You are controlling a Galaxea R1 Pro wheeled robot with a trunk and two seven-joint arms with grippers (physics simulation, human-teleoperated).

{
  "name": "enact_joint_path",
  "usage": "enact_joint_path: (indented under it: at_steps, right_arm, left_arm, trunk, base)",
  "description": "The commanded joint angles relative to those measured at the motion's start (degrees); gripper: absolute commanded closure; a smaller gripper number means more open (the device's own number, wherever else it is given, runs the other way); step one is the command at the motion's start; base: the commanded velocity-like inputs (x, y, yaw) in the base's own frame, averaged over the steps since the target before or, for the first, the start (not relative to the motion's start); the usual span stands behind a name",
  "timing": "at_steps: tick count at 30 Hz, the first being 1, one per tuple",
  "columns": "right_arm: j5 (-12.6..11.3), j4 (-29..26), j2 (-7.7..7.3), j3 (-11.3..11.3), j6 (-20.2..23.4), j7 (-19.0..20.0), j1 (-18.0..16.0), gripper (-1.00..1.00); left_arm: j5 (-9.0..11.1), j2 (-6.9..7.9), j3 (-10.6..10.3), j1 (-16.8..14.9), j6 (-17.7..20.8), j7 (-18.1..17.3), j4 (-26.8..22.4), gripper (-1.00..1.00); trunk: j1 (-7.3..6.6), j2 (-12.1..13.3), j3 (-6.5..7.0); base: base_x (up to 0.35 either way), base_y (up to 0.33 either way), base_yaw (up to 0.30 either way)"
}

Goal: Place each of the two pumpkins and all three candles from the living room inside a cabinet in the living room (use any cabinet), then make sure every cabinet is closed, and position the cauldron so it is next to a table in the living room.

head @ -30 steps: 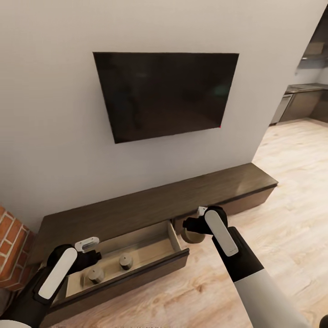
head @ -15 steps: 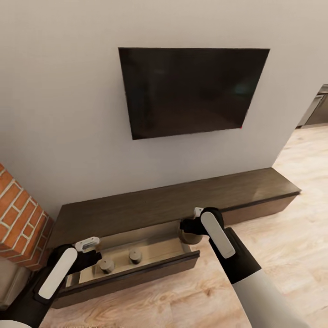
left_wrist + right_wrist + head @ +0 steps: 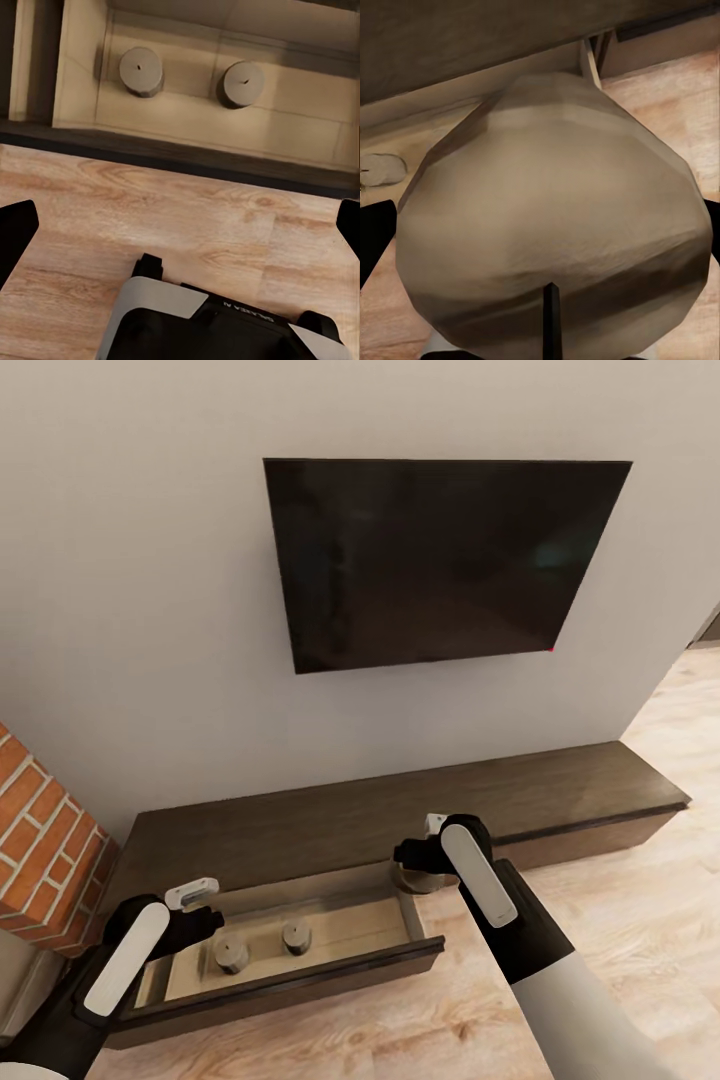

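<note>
Matt dark brown wood cabinet [image 3: 400, 815] with pale smooth drawer lining; light wood-grain plank floor [image 3: 640, 920]; rough red brick [image 3: 40, 860] beside the cabinet; glossy black screen [image 3: 440, 560] above it.

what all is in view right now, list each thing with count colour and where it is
short squat candles with pale tops: two, dark brown sides, upright and apart in the open drawer
third candle: one, brown and beige, in the right gripper at the drawer's right end
long low wooden cabinet: one, dark brown, along the wall, one drawer open, pale beige inside
flat television: one, black, on the wall
brick column: one, red, at left
plank floor: light wood
left gripper: black and white, open, over the drawer's left end
right gripper: black and white, shut on the third candle
</note>
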Motion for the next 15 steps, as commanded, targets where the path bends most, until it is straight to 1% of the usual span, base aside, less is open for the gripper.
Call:
enact_joint_path:
  at_steps: [1,3,8,13,15]
  right_arm:
    - [-0.4,0.0,0.03,0.1,0.1,-0.6,-0.1,1.0]
    - [-0.3,0.0,0.08,0.5,0.1,-0.7,-0.1,1.0]
    - [-0.2,0.0,0.14,2.4,0.1,-0.7,-0.1,1.0]
    - [-0.1,0.0,0.08,2.8,0.0,-0.7,-0.1,1.0]
    - [-0.2,0.1,0.08,2.8,0.0,-0.7,-0.1,1.0]
  left_arm:
    - [0.6,0.06,-0.1,0.0,0.0,0.6,-0.1,-1.0]
    - [0.6,0.06,-0.1,-0.1,0.0,0.6,-0.1,-1.0]
    - [0.6,0.06,-0.1,-0.1,0.0,0.6,-0.1,-1.0]
    - [0.6,0.06,-0.1,0.0,0.0,0.6,0.0,-1.0]
    - [0.6,0.06,-0.2,0.0,0.0,0.6,-0.1,-1.0]
  trunk:
    - [0.04,-0.1,-0.1]
    - [0.04,-0.1,-0.1]
    - [0.04,-0.1,-0.1]
    - [0.04,-0.1,-0.1]
    - [0.04,-0.1,-0.11]
  base:
    - [0.108,-0.003,0.026]
    - [0.052,-0.001,0.146]
    - [0.013,0.0,0.248]
    - [0.004,0.0,0.278]
    - [0.108,0.0,0.276]
